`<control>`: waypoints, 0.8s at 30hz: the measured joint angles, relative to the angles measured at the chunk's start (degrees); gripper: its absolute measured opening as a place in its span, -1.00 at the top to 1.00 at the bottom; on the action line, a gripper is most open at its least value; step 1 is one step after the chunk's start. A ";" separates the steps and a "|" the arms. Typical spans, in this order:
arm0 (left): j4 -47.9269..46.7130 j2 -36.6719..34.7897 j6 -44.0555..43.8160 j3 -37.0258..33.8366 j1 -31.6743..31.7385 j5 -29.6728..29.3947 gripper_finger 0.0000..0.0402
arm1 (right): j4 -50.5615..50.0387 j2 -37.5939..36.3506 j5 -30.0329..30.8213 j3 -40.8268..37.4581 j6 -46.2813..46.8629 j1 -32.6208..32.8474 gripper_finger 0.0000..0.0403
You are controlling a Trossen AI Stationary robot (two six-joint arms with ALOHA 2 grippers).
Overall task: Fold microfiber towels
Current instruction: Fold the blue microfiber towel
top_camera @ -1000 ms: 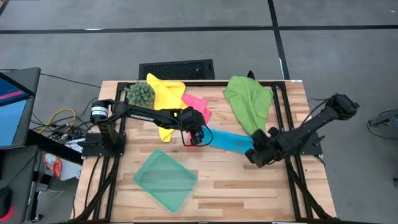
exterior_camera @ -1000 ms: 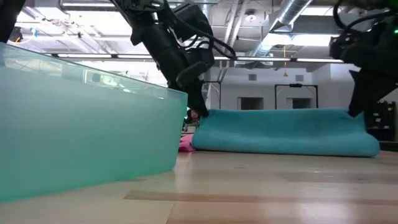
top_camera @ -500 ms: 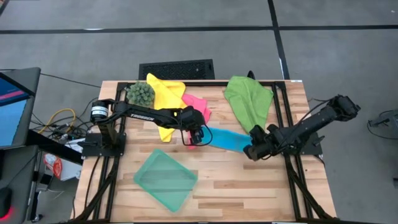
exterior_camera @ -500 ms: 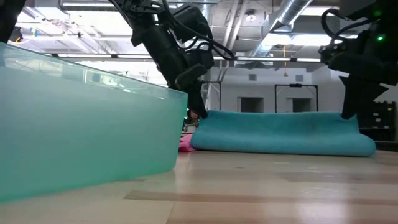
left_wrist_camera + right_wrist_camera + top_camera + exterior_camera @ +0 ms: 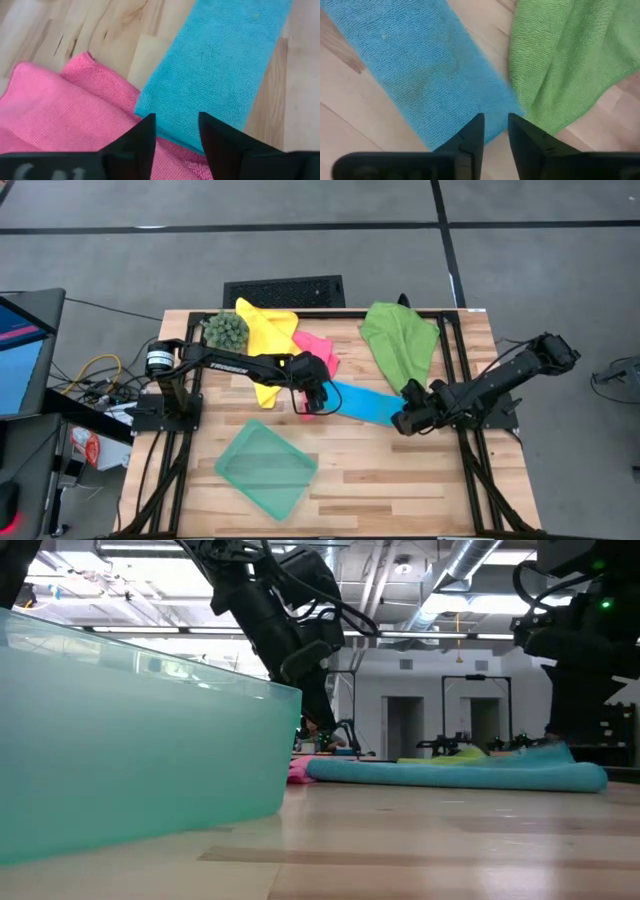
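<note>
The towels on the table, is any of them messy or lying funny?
Yes. The green towel lies rumpled at the far right, and the yellow towel is crumpled, with the pink towel bunched beside it. Only the blue towel lies as a tidy flat strip.

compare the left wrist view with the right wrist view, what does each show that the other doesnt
Only the left wrist view shows the pink towel, lying against one end of the blue towel. Only the right wrist view shows the green towel, lying beside the blue towel's other end. Both show the blue towel flat on the wooden table, with that arm's own jaws parted just above it, holding nothing.
</note>
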 joint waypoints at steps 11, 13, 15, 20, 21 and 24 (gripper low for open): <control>10.28 0.03 -8.52 -0.02 0.09 12.38 0.23 | -4.29 -8.31 3.07 -0.02 8.31 1.30 0.08; 14.54 0.03 -10.37 -0.02 -0.03 14.00 0.25 | -4.61 -10.51 3.32 -0.02 11.71 2.31 0.06; 17.44 0.03 -11.66 0.00 -0.22 14.22 0.26 | -3.19 -11.40 3.67 -0.02 15.91 4.31 0.05; 19.21 0.03 -12.99 0.00 -1.34 13.92 0.31 | -2.60 -7.22 3.63 -0.55 27.77 9.96 0.07; 19.17 0.03 -12.99 0.00 -1.65 13.94 0.31 | -2.88 -6.21 3.55 -1.05 30.71 10.81 0.07; 19.30 0.03 -12.94 0.00 -2.14 13.97 0.33 | -2.21 -3.57 3.38 -2.48 39.40 12.62 0.07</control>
